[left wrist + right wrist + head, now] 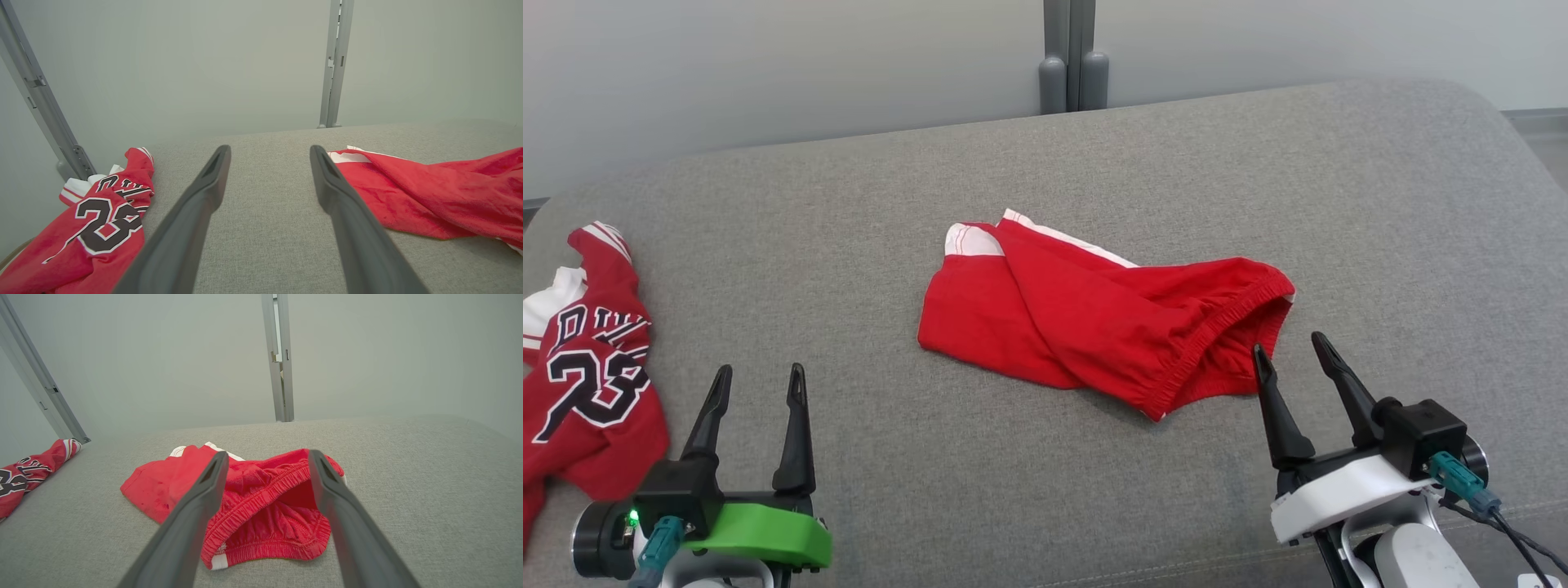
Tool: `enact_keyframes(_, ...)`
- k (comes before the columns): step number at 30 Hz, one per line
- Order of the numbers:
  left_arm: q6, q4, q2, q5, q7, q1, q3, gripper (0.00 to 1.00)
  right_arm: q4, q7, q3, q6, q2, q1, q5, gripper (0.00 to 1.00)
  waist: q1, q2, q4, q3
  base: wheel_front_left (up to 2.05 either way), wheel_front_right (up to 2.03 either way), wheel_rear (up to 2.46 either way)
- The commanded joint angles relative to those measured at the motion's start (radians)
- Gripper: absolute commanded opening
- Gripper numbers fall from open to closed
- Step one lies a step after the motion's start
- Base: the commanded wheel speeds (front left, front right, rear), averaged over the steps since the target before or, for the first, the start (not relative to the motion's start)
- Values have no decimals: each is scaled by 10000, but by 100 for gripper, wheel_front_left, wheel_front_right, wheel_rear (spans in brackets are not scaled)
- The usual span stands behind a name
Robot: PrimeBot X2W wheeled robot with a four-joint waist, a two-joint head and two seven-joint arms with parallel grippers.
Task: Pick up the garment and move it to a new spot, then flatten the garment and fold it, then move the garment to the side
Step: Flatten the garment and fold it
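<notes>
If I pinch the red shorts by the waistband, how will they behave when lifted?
Probably floppy: the red shorts lie crumpled in soft folds, so they'd drape. Likely light: thin cloth. The gathered elastic waistband may stretch first.

Shorts [1094, 318] centre on cushion [849, 204]; jersey [588, 367] at left edge; posts [1072, 57] behind cushion.

A grey upholstered surface [1045, 506] with rounded corners spans the lower frame; a plain pale wall [768, 65] runs across the top; a grey metal post [1072, 49] stands at upper centre; the light is soft and even.
</notes>
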State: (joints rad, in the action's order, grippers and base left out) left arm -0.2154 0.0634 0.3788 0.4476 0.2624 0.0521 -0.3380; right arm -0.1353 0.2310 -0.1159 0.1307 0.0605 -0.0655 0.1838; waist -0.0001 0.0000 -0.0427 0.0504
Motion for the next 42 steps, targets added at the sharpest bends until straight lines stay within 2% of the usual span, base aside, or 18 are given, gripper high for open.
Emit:
enact_keyframes(1, 50, 14, 24, -40, 35, 99, 10, 100, 51, -35, -44, 1, -3, 113, -39, 100, 1, 0, 19, 24, 0, 0, 0)
enact_keyframes(8, 118, 60, -74, -96, 35, 404, -61, 100, -161, -359, -709, 1, 289, -103, -207, 100, 1, 0, 275, 305, 0, 0, 0)
enact_keyframes(12, 201, 90, -226, -81, 34, 616, -99, 100, -667, -524, -1448, 1, 668, -295, -278, 100, 1, 0, 578, 612, 0, 0, 0)
enact_keyframes(22, 482, 255, -787, -325, 35, 1089, -18, 100, -2623, -454, -2846, 1, 1581, -1566, -852, 100, 1, 0, 1258, 1369, 0, 0, 0)
enact_keyframes(27, 699, 395, -1045, -513, 34, 1264, 81, 100, -3786, -347, -3346, 1, 1654, -2314, -1276, 100, 1, 0, 1443, 1570, 0, 0, 0)
enact_keyframes(28, 767, 460, -1126, -556, 34, 1295, 150, 100, -4218, -283, -3510, 1, 1515, -2556, -1232, 87, 1, 0, 1467, 1611, 0, 0, 0)
enact_keyframes(29, 822, 489, -1176, -584, 34, 1297, 190, 100, -4390, -234, -3572, 1, 1469, -2682, -1210, 49, 1, 0, 1470, 1625, 0, 0, 0)
enact_keyframes(30, 844, 513, -1220, -602, 34, 1300, 218, 100, -4531, -184, -3606, 1, 1424, -2773, -1140, 17, 1, 0, 1469, 1635, 0, 0, 0)
enact_keyframes(31, 885, 535, -1253, -637, 34, 1304, 256, 100, -4630, -133, -3626, 1, 1369, -2834, -1063, 0, 1, 0, 1460, 1642, 0, 0, 0)
enact_keyframes(36, 1015, 559, -1291, -809, 34, 1235, 455, 100, -4475, -43, -3655, 1, 1202, -3024, -531, 0, 1, 0, 1253, 1650, 0, 0, 0)
enact_keyframes(42, 1108, 570, -1259, -973, 24, 1072, 659, 100, -2667, -767, -4005, 1, 1200, -2611, 489, 0, 1, 0, 769, 1573, 0, 0, 0)
